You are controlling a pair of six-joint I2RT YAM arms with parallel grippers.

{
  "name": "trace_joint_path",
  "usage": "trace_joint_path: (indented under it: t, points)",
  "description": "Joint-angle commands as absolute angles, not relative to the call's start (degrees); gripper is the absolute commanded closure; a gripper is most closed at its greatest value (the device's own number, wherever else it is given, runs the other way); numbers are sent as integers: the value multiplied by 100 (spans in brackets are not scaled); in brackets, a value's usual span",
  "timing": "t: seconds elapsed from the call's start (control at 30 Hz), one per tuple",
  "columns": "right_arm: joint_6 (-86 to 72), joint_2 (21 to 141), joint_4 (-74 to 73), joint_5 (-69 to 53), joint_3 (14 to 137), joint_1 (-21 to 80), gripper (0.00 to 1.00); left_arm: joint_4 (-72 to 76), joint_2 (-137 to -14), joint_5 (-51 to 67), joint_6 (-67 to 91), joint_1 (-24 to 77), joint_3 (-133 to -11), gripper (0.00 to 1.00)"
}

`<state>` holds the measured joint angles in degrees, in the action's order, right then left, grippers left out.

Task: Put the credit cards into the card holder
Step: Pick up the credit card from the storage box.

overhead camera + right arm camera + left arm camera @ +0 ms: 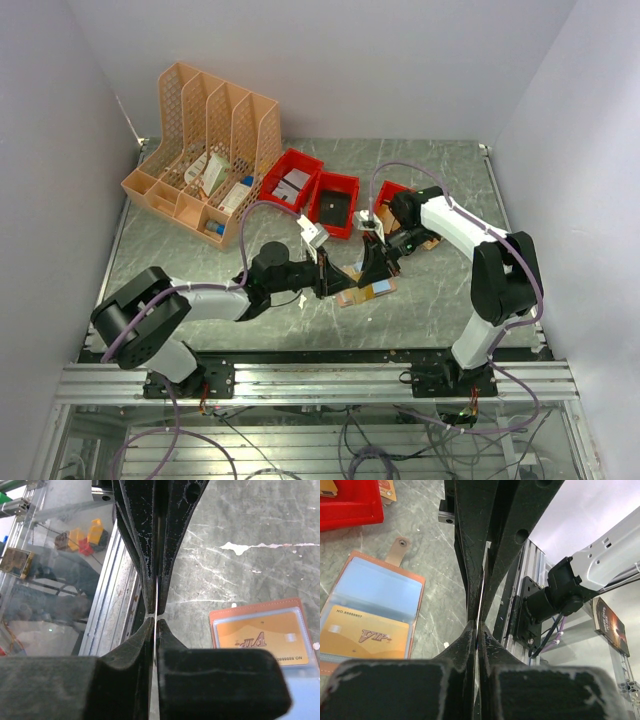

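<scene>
The salmon-pink card holder lies open on the table under both grippers. The left wrist view shows it with a gold VIP card in a clear pocket. The right wrist view shows the holder and that card too. My left gripper and right gripper meet tip to tip above the holder's left end. The left is shut and the right is just opening on the same thin card, seen edge-on as a pale line. Left gripper; right gripper. The card's face shows in the top view.
Three red bins stand behind the grippers; one shows in the left wrist view. An orange lattice file rack stands at the back left. The aluminium front rail runs along the near edge.
</scene>
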<state>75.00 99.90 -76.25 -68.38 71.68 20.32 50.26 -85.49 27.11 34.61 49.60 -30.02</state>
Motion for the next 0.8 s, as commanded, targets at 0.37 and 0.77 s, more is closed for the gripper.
trace_joint_path:
  t: [0.37,0.77]
  points:
    - [5237,8528,-4965,-5399,6606,1232,55,6367,-8602,2715,4219,4663,-2120,93]
    - [4650,8811,-2927,-2139,5480,1777,100,6781,-9289,2337,5343,4508,-2111,93]
